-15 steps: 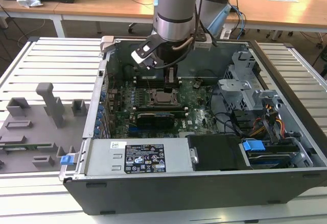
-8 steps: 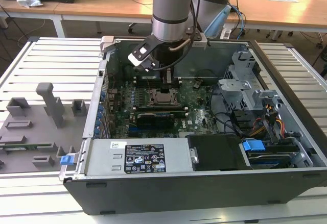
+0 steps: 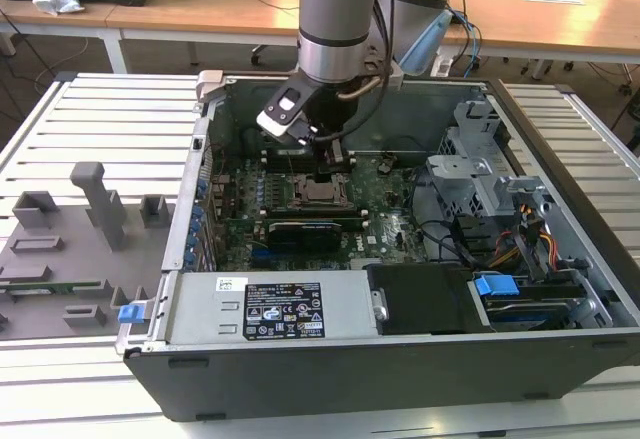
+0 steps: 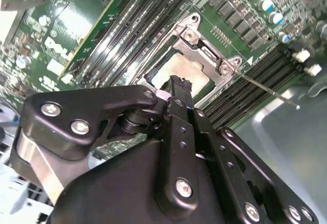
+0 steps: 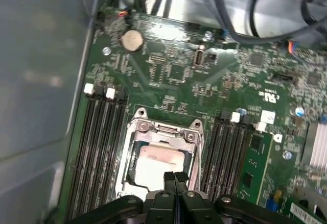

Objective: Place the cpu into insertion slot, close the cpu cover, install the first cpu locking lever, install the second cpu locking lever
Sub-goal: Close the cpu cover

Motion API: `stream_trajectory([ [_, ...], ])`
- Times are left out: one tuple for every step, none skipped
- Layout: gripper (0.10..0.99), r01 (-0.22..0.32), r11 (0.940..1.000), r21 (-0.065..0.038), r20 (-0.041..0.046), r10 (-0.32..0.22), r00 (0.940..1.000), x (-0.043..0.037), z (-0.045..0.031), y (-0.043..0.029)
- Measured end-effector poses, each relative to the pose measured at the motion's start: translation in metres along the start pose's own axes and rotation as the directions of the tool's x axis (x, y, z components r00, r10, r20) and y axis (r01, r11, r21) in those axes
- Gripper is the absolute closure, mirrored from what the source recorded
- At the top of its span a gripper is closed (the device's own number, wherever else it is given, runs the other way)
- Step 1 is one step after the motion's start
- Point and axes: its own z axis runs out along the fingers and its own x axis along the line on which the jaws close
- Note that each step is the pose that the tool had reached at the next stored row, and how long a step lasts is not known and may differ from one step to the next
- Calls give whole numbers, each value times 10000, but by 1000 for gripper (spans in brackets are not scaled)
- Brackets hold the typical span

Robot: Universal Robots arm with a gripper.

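The gripper (image 5: 174,177), fingers pressed together and empty, hangs over the insertion slot (image 3: 320,195) — cpu (image 5: 158,160) seated, cpu cover (image 5: 132,152) down. A locking lever (image 4: 268,91) juts free beside the slot — latching it likely needs a hooking press.

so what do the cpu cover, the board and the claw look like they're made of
cpu cover: bare metal, probably steel; silvery with bright glints.
circuit board: green lacquered laminate, likely fibreglass, with fine pale traces.
claw: matte black with silver screw heads; painted metal or hard plastic, can't tell which.
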Motion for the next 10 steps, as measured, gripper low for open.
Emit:
stream_trajectory([
  [980, 186, 9998, 3, -3, -186, 9998, 0, 0, 0],
  [980, 408, 9992, 6, -8, -408, 9992, 0, 1, 0],
  [980, 583, 9983, 8, -11, -583, 9983, 0, 1, 0],
  [980, 773, 9970, 10, -16, -773, 9970, 0, 2, 0],
  [980, 974, 9952, 13, -19, -974, 9952, 0, 2, 0],
  [980, 1293, 9916, 16, -26, -1293, 9916, 0, 2, 0],
  [980, 1676, 9859, 20, -35, -1676, 9859, 0, 3, 0],
  [980, 1874, 9823, 22, -38, -1874, 9823, 0, 3, 0],
  [980, 2055, 9786, 23, -43, -2055, 9786, 0, 4, 0],
  [980, 2285, 9736, 26, -47, -2284, 9735, 0, 4, 0],
])
